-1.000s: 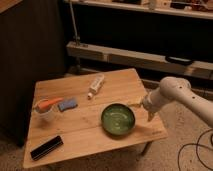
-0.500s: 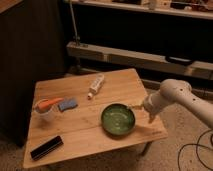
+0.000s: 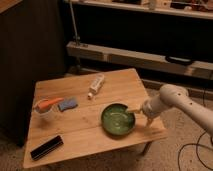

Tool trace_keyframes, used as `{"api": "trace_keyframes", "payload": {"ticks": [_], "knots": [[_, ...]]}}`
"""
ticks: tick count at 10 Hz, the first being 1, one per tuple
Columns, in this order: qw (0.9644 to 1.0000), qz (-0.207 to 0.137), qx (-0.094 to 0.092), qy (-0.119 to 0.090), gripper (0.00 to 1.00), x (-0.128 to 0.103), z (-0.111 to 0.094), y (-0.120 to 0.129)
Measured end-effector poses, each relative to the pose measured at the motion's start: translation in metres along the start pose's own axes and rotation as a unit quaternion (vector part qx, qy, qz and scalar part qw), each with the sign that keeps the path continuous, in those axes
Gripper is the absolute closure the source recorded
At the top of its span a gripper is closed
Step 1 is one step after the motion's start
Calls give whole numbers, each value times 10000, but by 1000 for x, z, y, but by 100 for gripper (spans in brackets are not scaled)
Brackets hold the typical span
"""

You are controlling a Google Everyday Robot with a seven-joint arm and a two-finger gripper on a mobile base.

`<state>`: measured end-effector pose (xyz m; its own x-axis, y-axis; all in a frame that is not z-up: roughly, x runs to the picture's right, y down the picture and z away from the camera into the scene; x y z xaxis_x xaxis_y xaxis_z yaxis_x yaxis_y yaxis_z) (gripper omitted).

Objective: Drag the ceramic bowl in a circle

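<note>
Camera view is showing the wooden table (image 3: 80,131) carrying everything, and its near edge is posing the biggest risk. The ceramic bowl (image 3: 118,120) is sitting toward the 4 o'clock part of the top, close to the near edge and the right-hand corner. A circle swept outward from here would be pushing the bowl over that edge, so any loop is needing to lean toward 10 o'clock, into the open wood.

The white arm (image 3: 172,98) is reaching in from 3 o'clock, low over the table corner. A wide sweep would be bringing its elbow down against the table's side.

The bowl looks glossy and shallow, so it is probably sliding easily but also tipping easily. A downward press on one side of the rim would be rocking it up rather than dragging it.

The gripper (image 3: 135,112) is hanging at the bowl's 2 o'clock rim with its fingers spread apart. I cannot tell whether the rim is lying between them or whether one is touching it. If only one finger is hooking the rim, the bowl is likely to be spinning or slipping free partway round.

Smaller things are crowding the inward side: a white bottle (image 3: 96,83) at the bowl's 11 o'clock, a grey-blue sponge (image 3: 67,104) and a clear cup (image 3: 45,110) at 9 to 10 o'clock, and a black case (image 3: 46,147) at 8 o'clock. An oversized circle would be knocking the bottle first.
</note>
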<state>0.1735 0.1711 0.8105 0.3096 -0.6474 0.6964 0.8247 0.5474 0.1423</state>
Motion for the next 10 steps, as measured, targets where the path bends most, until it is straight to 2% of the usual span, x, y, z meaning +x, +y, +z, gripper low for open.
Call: {"api": "trace_keyframes", "payload": {"ticks": [3, 4, 5, 6, 10], "knots": [[9990, -403, -141, -160, 22, -13, 12, -3], [9985, -481, -173, -213, 30, -15, 16, -6], [9981, -523, -196, -264, 39, -15, 22, -6], [9979, -527, -220, -313, 42, -16, 27, -5], [9971, -439, -356, -502, 42, -17, 51, 6]]}}
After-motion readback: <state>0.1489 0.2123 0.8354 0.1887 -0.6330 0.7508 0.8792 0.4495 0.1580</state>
